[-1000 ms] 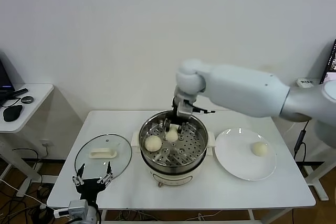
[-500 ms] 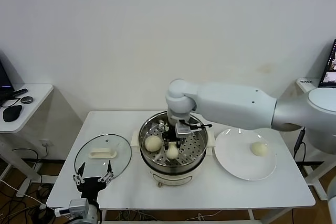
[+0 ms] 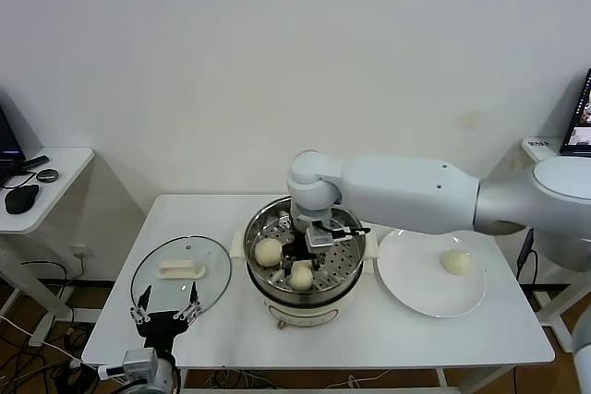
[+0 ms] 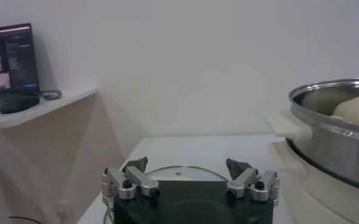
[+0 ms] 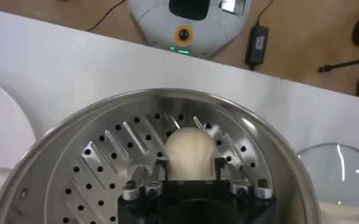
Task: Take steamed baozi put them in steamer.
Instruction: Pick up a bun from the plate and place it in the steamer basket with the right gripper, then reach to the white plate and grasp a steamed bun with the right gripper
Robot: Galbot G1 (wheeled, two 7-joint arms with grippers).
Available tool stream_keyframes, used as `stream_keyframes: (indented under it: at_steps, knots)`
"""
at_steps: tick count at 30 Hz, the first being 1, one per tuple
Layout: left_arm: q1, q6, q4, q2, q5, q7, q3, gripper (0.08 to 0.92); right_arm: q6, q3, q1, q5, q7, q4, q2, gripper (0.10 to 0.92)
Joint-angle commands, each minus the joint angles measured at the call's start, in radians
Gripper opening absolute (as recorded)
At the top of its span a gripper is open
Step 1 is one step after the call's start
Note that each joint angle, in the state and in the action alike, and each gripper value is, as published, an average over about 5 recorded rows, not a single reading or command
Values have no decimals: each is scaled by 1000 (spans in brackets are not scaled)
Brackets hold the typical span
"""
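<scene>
A bun [image 3: 302, 276] is set on the perforated tray at the front of the steamer [image 3: 268, 297], centre of the head frame, w/ the right gripper [image 3: 305, 260] just above it. The fingers [image 5: 161, 165] stand beside the bun; it is being released. Another bun [image 3: 269, 252] lies to its left, one [image 3: 456, 262] waits on the plate [image 3: 406, 283] at right. Jaws should be opened fully, then lifted straight up, so the bun is not rolled. The left gripper [image 3: 166, 306] is parked lower left, spread wide.
</scene>
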Motion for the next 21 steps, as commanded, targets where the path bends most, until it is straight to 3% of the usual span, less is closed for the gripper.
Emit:
stream_keyframes:
  at_steps: [1,6,10,16,21]
  knots:
    - [-5,0,15,-1,0,-1,4,823,-43,-26,56,72,5,46,-24,661]
    - [-5,0,13,-1,0,0,9,823,-77,-7,99,87,6,77,-80,791]
    - [2,1,5,1,-1,2,5,823,-172,17,159,164,6,115,-200,820]
    - [14,5,-16,3,-4,9,-6,823,-589,68,231,475,4,111,-427,823]
    - [29,8,-35,4,-3,13,-11,823,-853,205,108,553,0,-1,-593,823]
